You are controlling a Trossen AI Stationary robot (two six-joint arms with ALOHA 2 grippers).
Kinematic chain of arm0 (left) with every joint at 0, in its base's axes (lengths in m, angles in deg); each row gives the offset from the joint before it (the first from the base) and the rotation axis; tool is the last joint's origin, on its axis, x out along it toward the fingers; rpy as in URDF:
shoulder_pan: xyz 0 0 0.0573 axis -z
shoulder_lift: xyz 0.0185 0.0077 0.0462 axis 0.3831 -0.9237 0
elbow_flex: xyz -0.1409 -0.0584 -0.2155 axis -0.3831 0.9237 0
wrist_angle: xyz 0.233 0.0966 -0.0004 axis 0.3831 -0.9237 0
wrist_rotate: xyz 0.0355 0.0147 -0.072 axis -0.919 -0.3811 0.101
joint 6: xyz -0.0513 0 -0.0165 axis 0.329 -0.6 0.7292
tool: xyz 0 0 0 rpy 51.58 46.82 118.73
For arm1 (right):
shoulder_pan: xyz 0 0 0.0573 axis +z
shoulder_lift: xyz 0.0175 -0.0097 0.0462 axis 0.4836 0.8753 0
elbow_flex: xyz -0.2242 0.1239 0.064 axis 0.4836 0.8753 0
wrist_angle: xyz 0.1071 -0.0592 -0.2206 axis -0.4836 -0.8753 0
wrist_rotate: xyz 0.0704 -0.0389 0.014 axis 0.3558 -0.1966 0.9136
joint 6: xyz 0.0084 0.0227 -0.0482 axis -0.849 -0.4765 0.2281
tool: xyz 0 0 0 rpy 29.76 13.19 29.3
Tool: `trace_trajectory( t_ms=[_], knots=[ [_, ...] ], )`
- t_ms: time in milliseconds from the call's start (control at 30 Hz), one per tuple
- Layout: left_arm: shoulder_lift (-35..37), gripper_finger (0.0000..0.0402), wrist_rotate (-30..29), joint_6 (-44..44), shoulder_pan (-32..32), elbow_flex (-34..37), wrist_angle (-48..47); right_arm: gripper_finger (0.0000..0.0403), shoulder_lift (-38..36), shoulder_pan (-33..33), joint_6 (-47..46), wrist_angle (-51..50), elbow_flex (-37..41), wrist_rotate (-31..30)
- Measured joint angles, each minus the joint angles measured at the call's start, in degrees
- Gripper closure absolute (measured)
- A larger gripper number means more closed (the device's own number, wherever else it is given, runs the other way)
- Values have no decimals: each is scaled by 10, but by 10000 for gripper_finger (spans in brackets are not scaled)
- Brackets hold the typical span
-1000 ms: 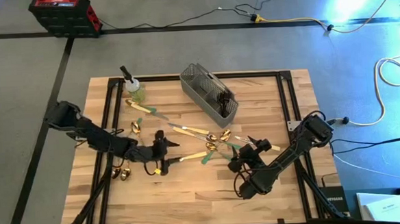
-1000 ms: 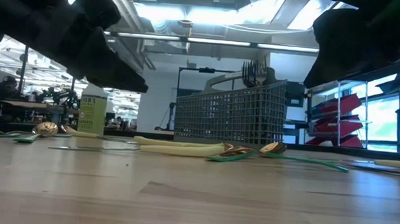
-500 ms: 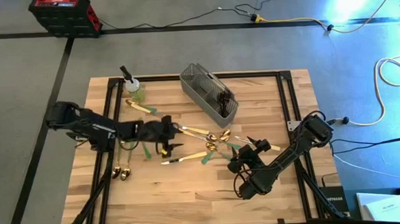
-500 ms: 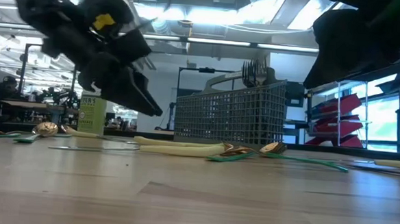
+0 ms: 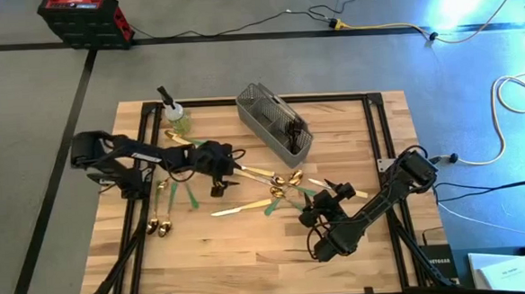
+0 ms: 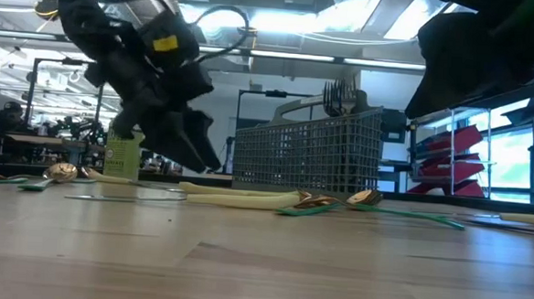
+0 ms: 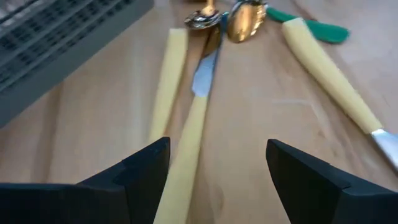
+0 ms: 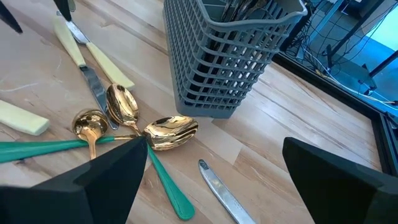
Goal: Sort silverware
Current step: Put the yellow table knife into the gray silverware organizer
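The left gripper (image 7: 214, 171) hangs spread and empty, a cream-handled knife (image 7: 186, 146) between its jaws. A second cream handle (image 7: 163, 87) lies just beside, so closing risks pinching both. The right gripper (image 8: 214, 180) waits, also released.

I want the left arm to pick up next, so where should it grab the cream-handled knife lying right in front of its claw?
Probably mid-handle. The knife lies flat on the table, its cream handle pointing toward the open left claw and its blade tip among the gold spoons. Come straight down from above, fingers either side of the handle. A second cream handle lies close alongside, so clearance looks tight.
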Motion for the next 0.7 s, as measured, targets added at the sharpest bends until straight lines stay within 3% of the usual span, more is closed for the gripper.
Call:
trace_trajectory(
  t_ms=[333, 700],
  knots=[
    [-81, 150, 28, -25, -10, 0, 66, 45, 0, 0, 9, 3, 0, 2],
    [-85, 150, 111, -8, -45, 9, 90, 45, 0, 0, 9, 6, 0, 2]
  ],
)
